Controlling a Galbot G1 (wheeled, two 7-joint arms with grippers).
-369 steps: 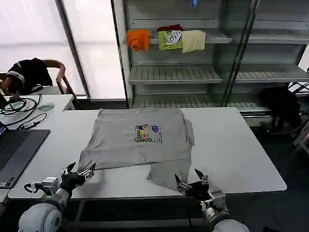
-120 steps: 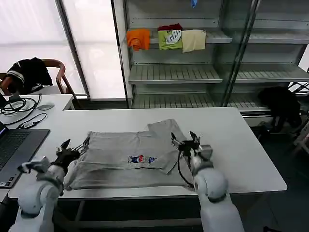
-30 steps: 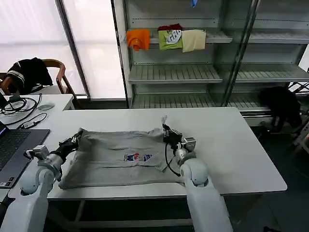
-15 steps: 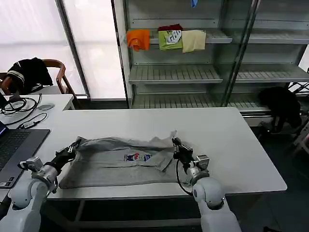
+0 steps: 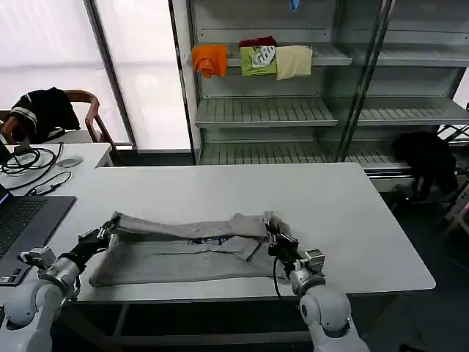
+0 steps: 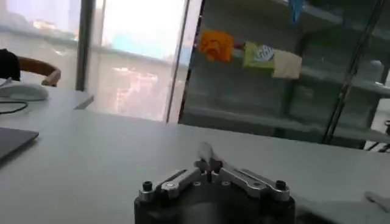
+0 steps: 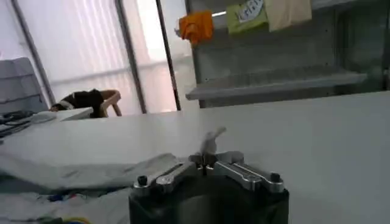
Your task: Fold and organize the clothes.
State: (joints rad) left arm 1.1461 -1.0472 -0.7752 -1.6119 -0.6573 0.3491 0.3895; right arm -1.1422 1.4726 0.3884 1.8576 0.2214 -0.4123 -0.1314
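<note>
— Head view: we see the T-shirt (image 5: pixel 187 248) lying on the table (image 5: pixel 352 220) near its front edge, its rear edge lifted and doubled forward.
— We hold it at both ends: left gripper (image 5: pixel 108 224) pinching the left corner, right gripper (image 5: pixel 270 224) pinching the right, fingers pressed together on cloth.
</note>
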